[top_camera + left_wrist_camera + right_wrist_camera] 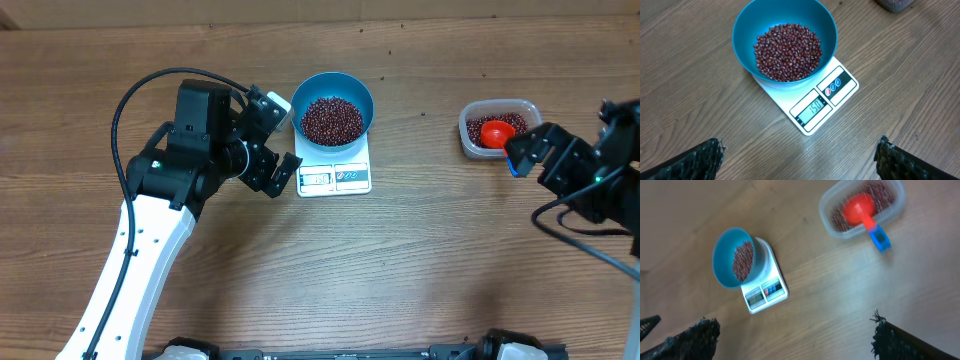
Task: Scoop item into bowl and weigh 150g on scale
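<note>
Beans [787, 52] lie as a maroon heap covering the bottom of the blue bowl [747, 30]. The bowl stands upright on the far part of the white scale [842, 90], hiding most of the platform. The display [814, 107] and button panel stick out along the near edge, and the display reads 150. The scale lies flat on the wooden counter [910, 75], a bit past ctr in the overhead view.

The left fingers [700, 162] are spread wide w/ nothing btwn them. They hang just left of the scale, tips aimed at it, and neither tip touches scale or bowl. The left arm [140, 250] comes up from the near-left edge as a long white link, folds at a black joint block, and turns its wrist right toward the scale.

Off to the right, well apart from the scale, a clear tub [466, 140] holds more beans plus a red scoop [494, 131]. The scoop's cup lies in the beans and its blue handle [879, 237] pokes out over the tub's rim. The right fingers [695, 340] are also fully apart and empty. In the overhead view they sit just beside the tub's right side, over the handle end. The right arm [600, 180] is black, reaches in from the right edge, and angles its wrist left toward the tub.
</note>
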Robot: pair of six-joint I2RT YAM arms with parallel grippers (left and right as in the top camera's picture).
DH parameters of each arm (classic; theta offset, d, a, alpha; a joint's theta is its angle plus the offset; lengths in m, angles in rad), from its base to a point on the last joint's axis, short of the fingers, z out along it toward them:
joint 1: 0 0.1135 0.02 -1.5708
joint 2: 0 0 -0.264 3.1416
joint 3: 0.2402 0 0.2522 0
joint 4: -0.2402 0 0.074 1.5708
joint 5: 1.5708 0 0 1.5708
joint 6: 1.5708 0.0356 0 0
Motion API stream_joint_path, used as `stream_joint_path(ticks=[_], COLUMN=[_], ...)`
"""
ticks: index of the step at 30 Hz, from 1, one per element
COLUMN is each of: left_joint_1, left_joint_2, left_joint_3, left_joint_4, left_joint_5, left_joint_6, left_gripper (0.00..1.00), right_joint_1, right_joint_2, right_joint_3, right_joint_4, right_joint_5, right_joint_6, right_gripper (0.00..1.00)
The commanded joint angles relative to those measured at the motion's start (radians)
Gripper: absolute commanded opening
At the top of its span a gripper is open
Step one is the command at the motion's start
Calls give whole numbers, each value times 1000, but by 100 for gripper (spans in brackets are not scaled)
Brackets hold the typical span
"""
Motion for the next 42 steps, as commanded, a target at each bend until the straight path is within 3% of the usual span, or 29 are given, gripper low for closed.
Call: stream_joint_path(ticks=[1,11,15,21,28,42], left_joint_1=[5,5,5,5,5,5], left_joint_2=[5,5,5,5,5,5], left_joint_3=[-4,-4,-4,-4,-4,-4], left_joint_4=[3,3,3,3,3,3], left_joint_5=[8,8,8,8,8,8], left_joint_6=[-6,-6,-6,-6,-6,-6], left_gripper=[99,100,100,100,100,100], right_joint_1=[55,200,201,203,225,229], right_joint_2=[-95,-507,-707,-946,-1081,-1149], right_joint_3=[-98,-688,-956,-1270,-1458,-1564], right_joint_4=[117,874,1107,1318,1398,1311], right_joint_5=[33,220,220,220,220,200], right_joint_6=[-84,-84,-83,-82,-80,-76], right_gripper=[100,100,100,100,100,100])
